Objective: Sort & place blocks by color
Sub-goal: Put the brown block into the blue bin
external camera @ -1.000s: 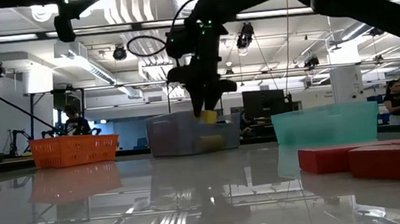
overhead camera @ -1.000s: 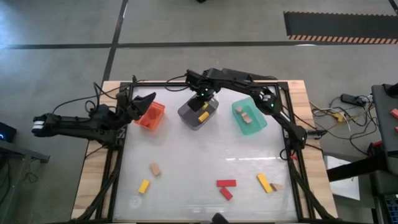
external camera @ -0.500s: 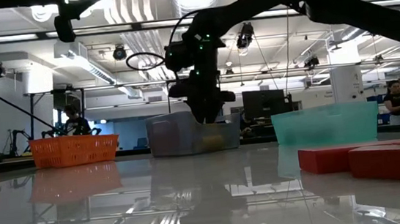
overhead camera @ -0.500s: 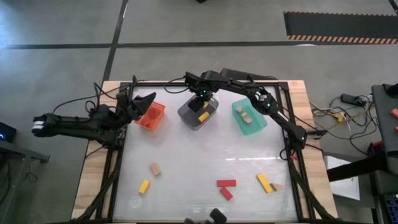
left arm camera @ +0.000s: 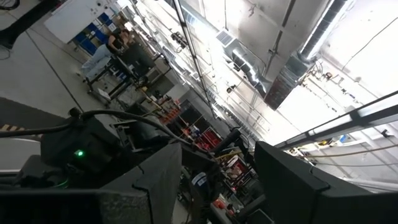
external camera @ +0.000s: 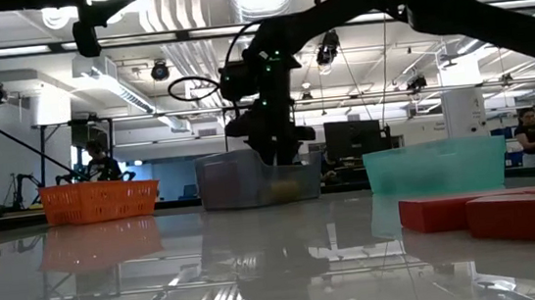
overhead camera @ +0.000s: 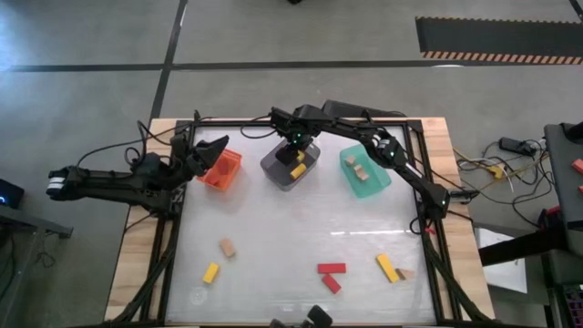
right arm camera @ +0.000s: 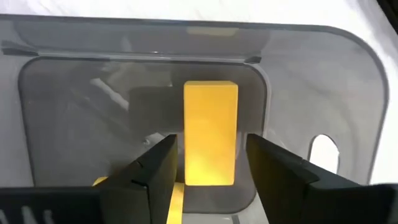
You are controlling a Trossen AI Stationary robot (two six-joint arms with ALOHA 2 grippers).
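A: Where is the right gripper [overhead camera: 296,146], and does it hold something?

B: It hangs over the grey bin [overhead camera: 276,169] at the far middle of the table. In the right wrist view its two fingers [right arm camera: 152,171] stand apart, and a yellow block [right arm camera: 210,132] shows between them, inside the bin. The fingers do not press on its sides, so I read the gripper as open with nothing held. Whether the block lies on the bin floor, I cannot tell for sure.

A: Does the high view show this?

B: Not well. There the gripper covers part of the bin, and I see only yellow pieces [overhead camera: 298,170] beside it. In the low view the bin wall [external camera: 241,182] is cloudy and hides what is inside.

A: And the left gripper [overhead camera: 217,146]?

B: It waits at the far left, above the orange bin [overhead camera: 230,172]. Its wrist view looks up to the ceiling; the fingers [left arm camera: 292,180] are apart and hold nothing.

A: The other blocks?

B: Three tan ones [overhead camera: 357,168] lie in the green bin [overhead camera: 369,188]. On the near table: a tan block [overhead camera: 227,247], a yellow one [overhead camera: 211,272], two red ones [overhead camera: 331,269], a yellow bar [overhead camera: 388,268]. The low view cuts off the red ones [external camera: 490,212] at the right edge.
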